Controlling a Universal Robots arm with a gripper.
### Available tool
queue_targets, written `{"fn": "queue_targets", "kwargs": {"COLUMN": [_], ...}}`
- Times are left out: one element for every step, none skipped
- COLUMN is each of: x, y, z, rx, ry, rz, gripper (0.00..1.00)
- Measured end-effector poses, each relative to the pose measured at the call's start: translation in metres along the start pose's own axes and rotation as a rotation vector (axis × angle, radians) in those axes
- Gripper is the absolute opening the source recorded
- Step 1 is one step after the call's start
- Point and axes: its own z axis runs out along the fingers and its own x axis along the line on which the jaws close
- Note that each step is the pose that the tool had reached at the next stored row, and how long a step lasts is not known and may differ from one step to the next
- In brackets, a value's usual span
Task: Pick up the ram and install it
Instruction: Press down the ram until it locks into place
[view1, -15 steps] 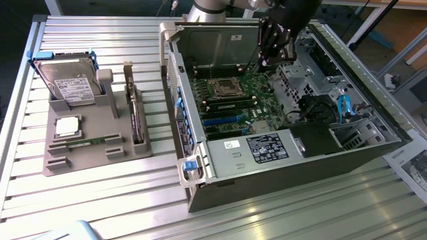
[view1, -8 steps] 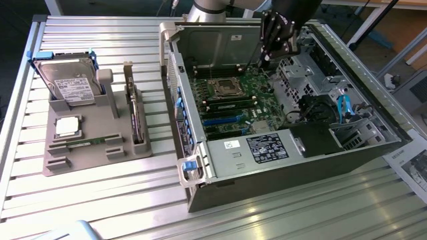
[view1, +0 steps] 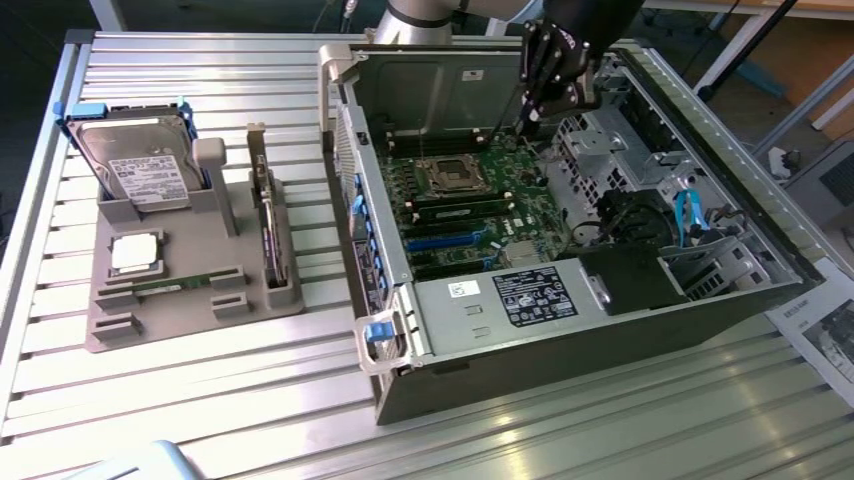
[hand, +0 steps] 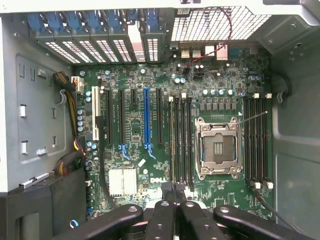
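The gripper (view1: 541, 105) is seen inside the open computer case (view1: 747, 230), hanging above the green motherboard (view1: 487, 190). In the wrist view the fingers (hand: 167, 212) are pressed together, and a thin dark edge is seen between their tips, pointing down at the memory slots (hand: 180, 140); whether this is a ram stick pinched between them cannot be told for certain.

A ram stick (view1: 167, 287) is seen standing in the grey holder (view1: 200, 310) on the counter (view1: 200, 400), outside the case. From the fingers it lies well apart, toward the exterior view's left and nearer the camera, beyond the case wall. Its long axis runs roughly across the exterior view, standing on edge between the holder's slotted posts, just below the square silver processor (view1: 134, 252). A hard drive (view1: 140, 165) stands upright at the holder's far end, and a dark expansion card (view1: 271, 235) stands on edge along its side.

Directly beneath the fingers, the slots beside the empty processor socket (hand: 217, 148) are found, their long axis in line with the closed tips. It is judged that the fingers are much nearer these slots than the stick in the holder.
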Motion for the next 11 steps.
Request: {"fn": "queue_targets", "kwargs": {"x": [0.0000,0.0000,0.0000,0.0000,0.0000,0.0000,0.0000,0.0000,0.0000,0.0000,0.0000], "y": [0.0000,0.0000,0.0000,0.0000,0.0000,0.0000,0.0000,0.0000,0.0000,0.0000,0.0000], "z": [0.0000,0.0000,0.0000,0.0000,0.0000,0.0000,0.0000,0.0000,0.0000,0.0000,0.0000], "rx": [-0.0001,0.0000,0.0000,0.0000,0.0000,0.0000,0.0000,0.0000,0.0000,0.0000,0.0000], "ry": [0.0000,0.0000,0.0000,-0.0001,-0.0001,-0.0001,0.0000,0.0000,-0.0001,0.0000,-0.0001], "rz": [0.000,0.000,0.000,0.000,0.000,0.000,0.000,0.000,0.000,0.000,0.000], "gripper": [0.10,0.10,0.10,0.10,0.10,0.10,0.10,0.10,0.10,0.10,0.10]}}
